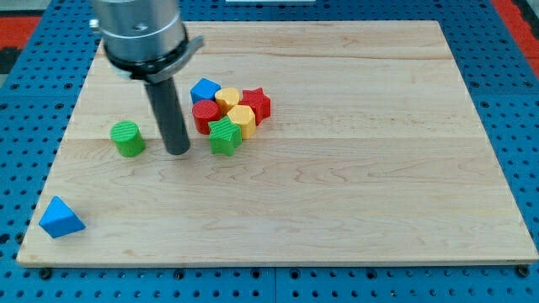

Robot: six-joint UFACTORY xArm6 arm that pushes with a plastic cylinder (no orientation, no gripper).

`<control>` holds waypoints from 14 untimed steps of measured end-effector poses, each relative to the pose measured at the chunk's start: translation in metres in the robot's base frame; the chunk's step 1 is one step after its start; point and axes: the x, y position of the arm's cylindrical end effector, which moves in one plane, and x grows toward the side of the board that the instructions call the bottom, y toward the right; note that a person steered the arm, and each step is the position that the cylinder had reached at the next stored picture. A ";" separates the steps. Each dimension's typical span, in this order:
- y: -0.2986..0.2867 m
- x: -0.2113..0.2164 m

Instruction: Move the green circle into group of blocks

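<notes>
The green circle (127,138) stands alone on the wooden board (354,168), at the view's left. My tip (178,151) rests on the board just to the right of it, with a small gap, between the circle and the group. The group sits right of my tip: a green star (224,135), a red cylinder (205,115), a blue block (205,89), two yellow blocks (242,119) (227,97) and a red star (257,104), all touching one another.
A blue triangle block (60,218) lies near the board's bottom left corner. The board sits on a blue perforated surface (25,126). The arm's grey body (139,34) hangs over the board's top left.
</notes>
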 end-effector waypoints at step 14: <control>0.085 -0.154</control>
